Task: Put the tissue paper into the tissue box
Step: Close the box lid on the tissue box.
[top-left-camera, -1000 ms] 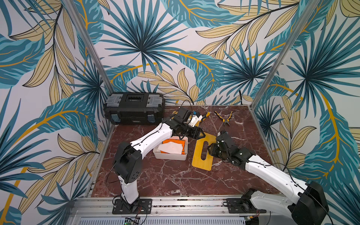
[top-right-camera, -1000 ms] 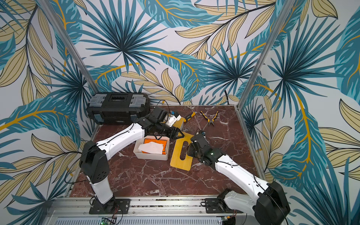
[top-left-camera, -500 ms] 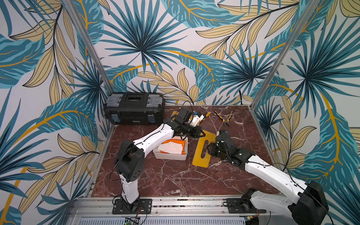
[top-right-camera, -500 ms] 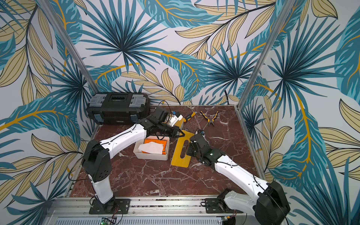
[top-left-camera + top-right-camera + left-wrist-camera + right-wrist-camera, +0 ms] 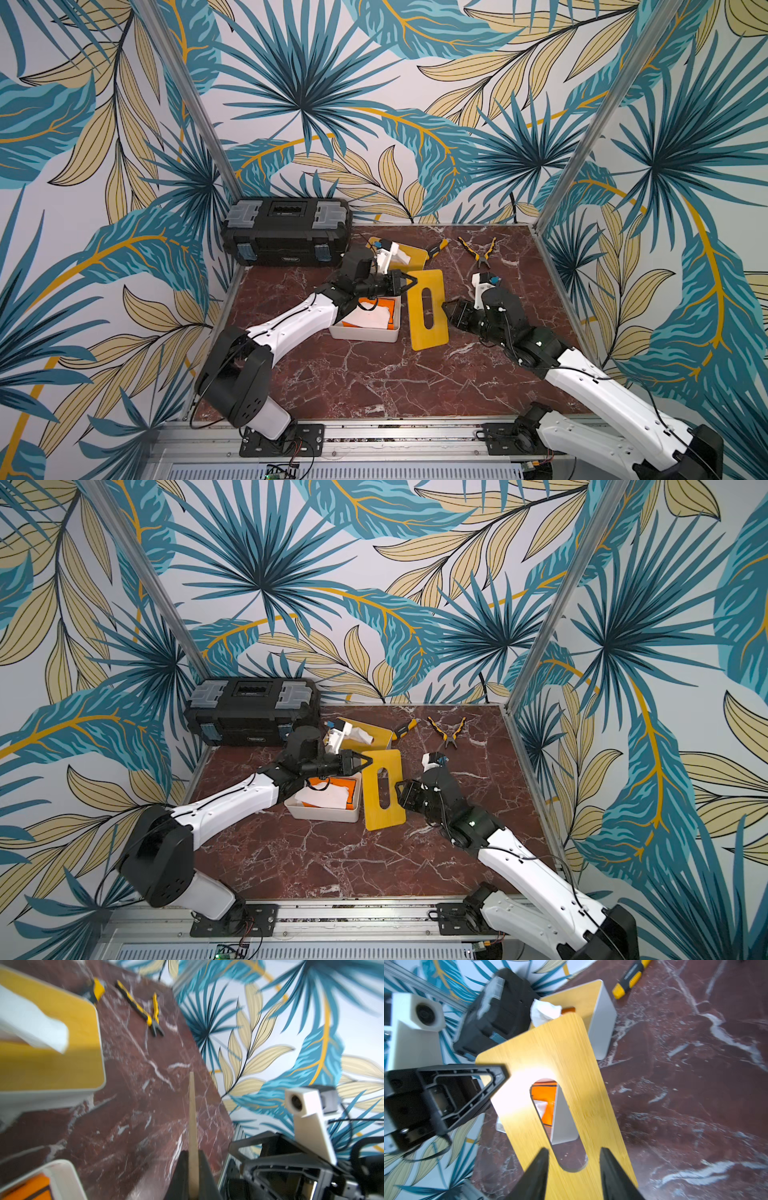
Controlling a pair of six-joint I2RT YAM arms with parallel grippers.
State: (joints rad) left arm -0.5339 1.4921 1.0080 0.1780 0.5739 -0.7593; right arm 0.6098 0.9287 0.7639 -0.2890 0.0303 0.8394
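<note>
Leaf-print walls on three sides; red marble counter (image 5: 374, 374). A black toolbox (image 5: 286, 237) and pliers (image 5: 478, 251) sit at the back, away from the work.

Tissue paper (image 5: 370, 319): already in the open white tissue box (image 5: 365, 334), a white sheet lying on its orange pack (image 5: 351, 789). The box has no top on it.

Change over the last second: the left gripper (image 5: 409, 282), which had its jaws apart near the far end of the slotted yellow lid (image 5: 430, 340), has closed on that end. The left wrist view shows the lid edge-on (image 5: 192, 1126), pinched between the jaws. The lid has also come up and back a little; it now stands tilted just beside the box, and the right wrist view shows the orange pack through the slot.

Right gripper (image 5: 446, 311): at the lid's near end, with jaws open. Its fingertips (image 5: 543, 1159) sit on either side of the slot's end with nothing pinched between them.

Reading: the lid has passed to the left arm alone. Filling looks done, and capping the box is probably the step in hand. With only one end held, the lid could swing or slip.
</note>
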